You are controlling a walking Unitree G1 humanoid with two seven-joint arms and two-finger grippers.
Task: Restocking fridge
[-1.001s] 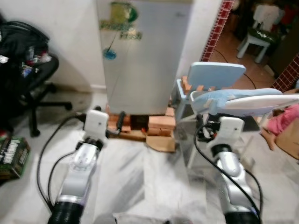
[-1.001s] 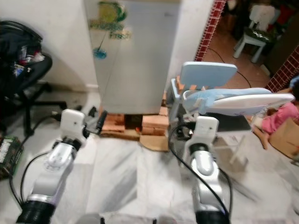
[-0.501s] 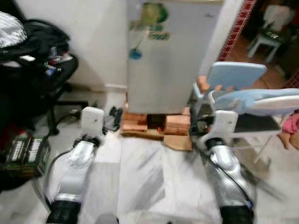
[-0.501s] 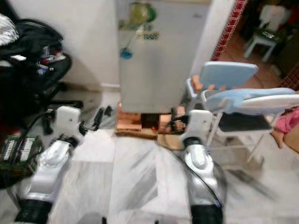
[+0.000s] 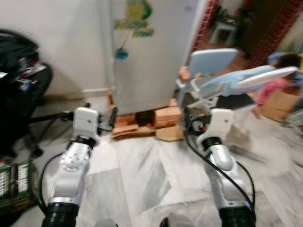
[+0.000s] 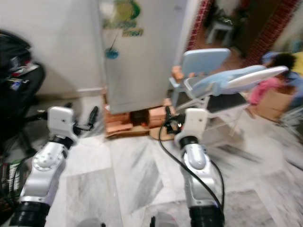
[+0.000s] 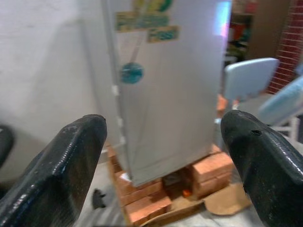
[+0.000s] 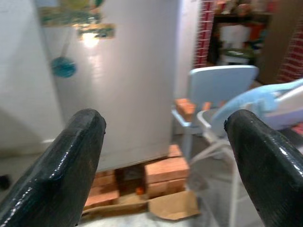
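Observation:
A tall grey fridge (image 5: 147,56) stands ahead against the white wall, door shut, with stickers on its front. It rests on a base of red bricks (image 5: 142,120). Both silver arms reach forward low over the marble floor, short of the fridge. My left gripper (image 5: 112,117) points at the fridge's lower left corner, and its wrist view shows the fingers (image 7: 61,165) spread wide with nothing between them. My right gripper (image 5: 189,124) points at the lower right corner and is open too, with fingers (image 8: 270,161) far apart and empty.
A black office chair (image 5: 19,94) piled with things stands at the left. A green carton (image 5: 14,182) lies on the floor beside it. Right of the fridge are a light blue chair (image 5: 213,61) and a pale blue board (image 5: 241,80). A person (image 5: 279,71) sits far right. Cardboard (image 5: 170,134) lies by the bricks.
The whole picture has swung sideways and stays blurred, so the camera moved. Both arms keep the same forward pose with their fingers apart.

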